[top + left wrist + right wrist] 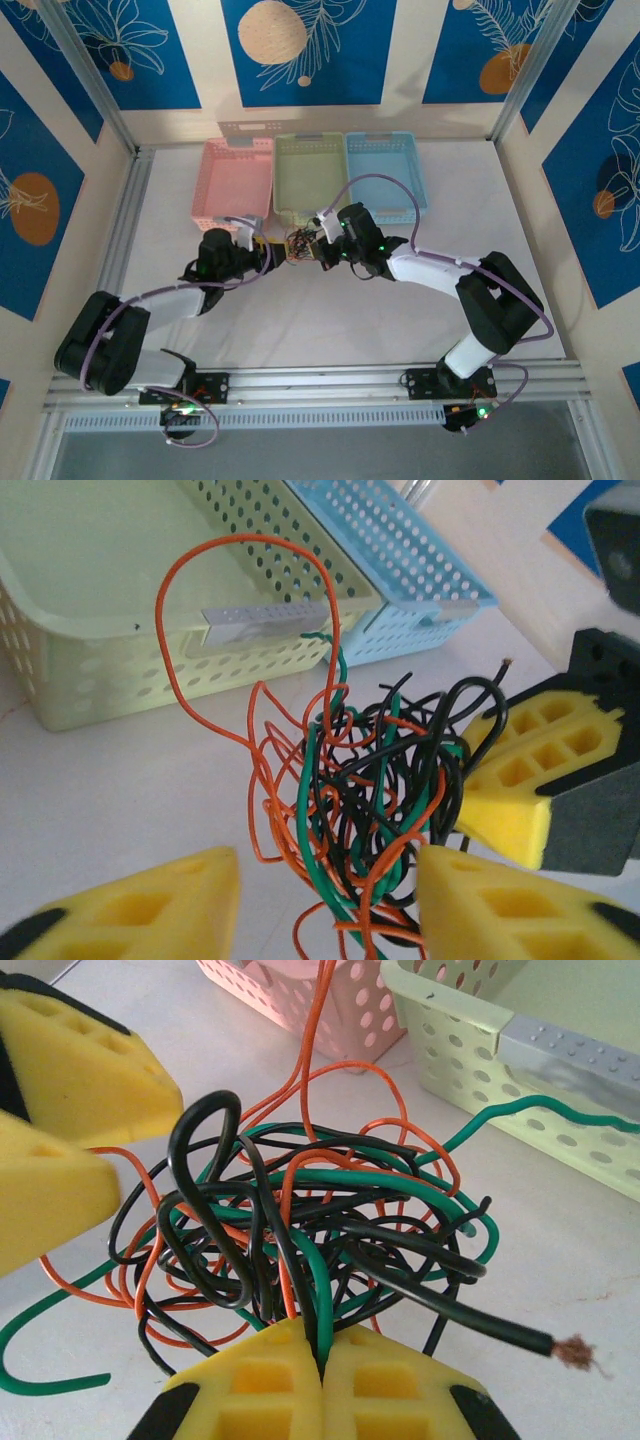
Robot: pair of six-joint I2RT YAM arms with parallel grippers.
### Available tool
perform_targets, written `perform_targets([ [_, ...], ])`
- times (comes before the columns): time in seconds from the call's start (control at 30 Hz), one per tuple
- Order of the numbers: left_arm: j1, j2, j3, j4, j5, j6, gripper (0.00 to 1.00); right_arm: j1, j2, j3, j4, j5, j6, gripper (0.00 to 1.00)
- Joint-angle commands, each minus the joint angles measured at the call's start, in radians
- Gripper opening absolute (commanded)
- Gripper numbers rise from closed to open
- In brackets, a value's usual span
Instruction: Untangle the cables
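Cables (300,247): one knotted ball, mid-frame, below green basket (310,175). Right claw (322,1360) clenched on strands. Left claw (328,880) released, straddling ball. No wire freed yet; judged barely started.

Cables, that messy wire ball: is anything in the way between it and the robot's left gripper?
No, nothing visible is in the way. The cables sit right between the open fingers of the left gripper. The right gripper is shut on the tangle from the other side. The green basket stands behind it.
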Motion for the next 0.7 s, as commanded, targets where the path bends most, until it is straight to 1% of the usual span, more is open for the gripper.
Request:
perform_targets([
  [0.0, -0.014, 0.016, 0.036, 0.013, 0.027, 0.018, 0.31, 0.010, -0.046, -0.013, 0.042, 0.009, 0.005, 0.00],
  [0.1, -0.016, 0.012, 0.034, 0.007, 0.016, 0.020, 0.11, 0.012, -0.042, -0.011, 0.040, 0.017, 0.006, 0.00],
  [0.13, -0.017, 0.008, 0.030, 0.007, 0.011, 0.019, 0.07, 0.011, -0.042, -0.013, 0.040, 0.023, 0.008, 0.00],
  [0.23, -0.017, -0.008, 0.021, 0.000, -0.011, 0.019, 0.01, 0.007, -0.045, -0.015, 0.042, 0.065, 0.019, 0.00],
  [0.3, -0.016, -0.019, 0.016, -0.006, -0.022, 0.021, 0.00, 0.003, -0.056, -0.025, 0.049, 0.098, 0.031, 0.01],
  [0.37, -0.017, -0.028, 0.010, -0.005, -0.027, 0.025, 0.00, -0.005, -0.074, -0.043, 0.063, 0.114, 0.046, 0.13],
  [0.4, -0.017, -0.032, 0.006, 0.001, -0.027, 0.025, 0.00, -0.010, -0.086, -0.053, 0.073, 0.130, 0.058, 0.26],
  [0.43, -0.017, -0.036, 0.001, 0.005, -0.027, 0.025, 0.00, -0.013, -0.095, -0.060, 0.079, 0.169, 0.071, 0.45],
  [0.47, -0.017, -0.038, -0.002, 0.009, -0.028, 0.025, 0.00, -0.014, -0.104, -0.066, 0.079, 0.216, 0.083, 0.55],
  [0.5, -0.016, -0.040, -0.004, 0.012, -0.028, 0.025, 0.00, -0.022, -0.119, -0.077, 0.079, 0.231, 0.094, 0.59],
  [0.6, -0.016, -0.039, -0.006, 0.018, -0.024, 0.025, 0.00, -0.060, -0.156, -0.118, 0.123, 0.159, 0.128, 0.60],
  [0.67, -0.016, -0.036, -0.006, 0.019, -0.021, 0.025, 0.00, -0.070, -0.167, -0.132, 0.136, 0.145, 0.138, 0.60],
])
